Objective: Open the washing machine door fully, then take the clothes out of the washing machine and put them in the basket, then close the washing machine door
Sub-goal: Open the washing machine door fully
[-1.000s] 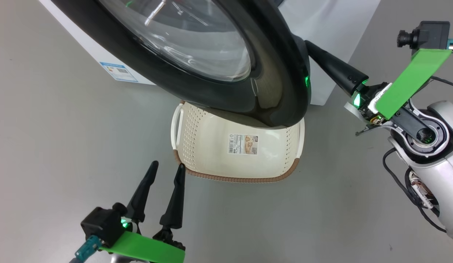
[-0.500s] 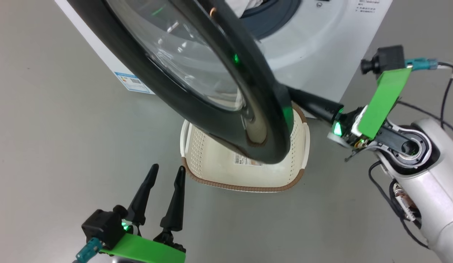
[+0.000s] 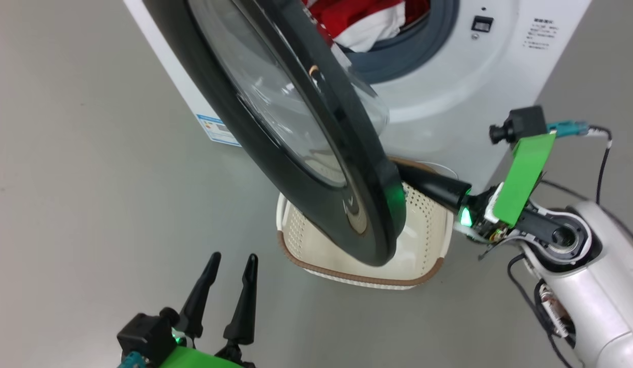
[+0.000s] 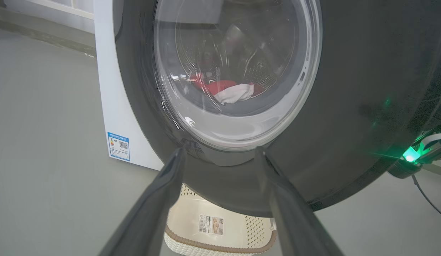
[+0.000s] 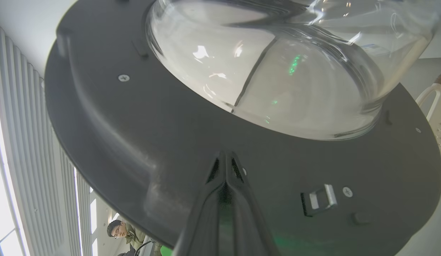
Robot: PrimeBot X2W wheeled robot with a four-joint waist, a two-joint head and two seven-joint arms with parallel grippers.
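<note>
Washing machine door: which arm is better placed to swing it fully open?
Right. The shut right gripper has its fingertips at the inner face of the washing machine door, placed to push it outward. The open left gripper hangs apart on the outer side, touching nothing.

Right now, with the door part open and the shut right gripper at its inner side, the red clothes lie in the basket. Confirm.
Wrong on the clothes: the head view shows them inside the washing machine, not in the basket. The door is part open, the right gripper shut at its inner side.
</note>
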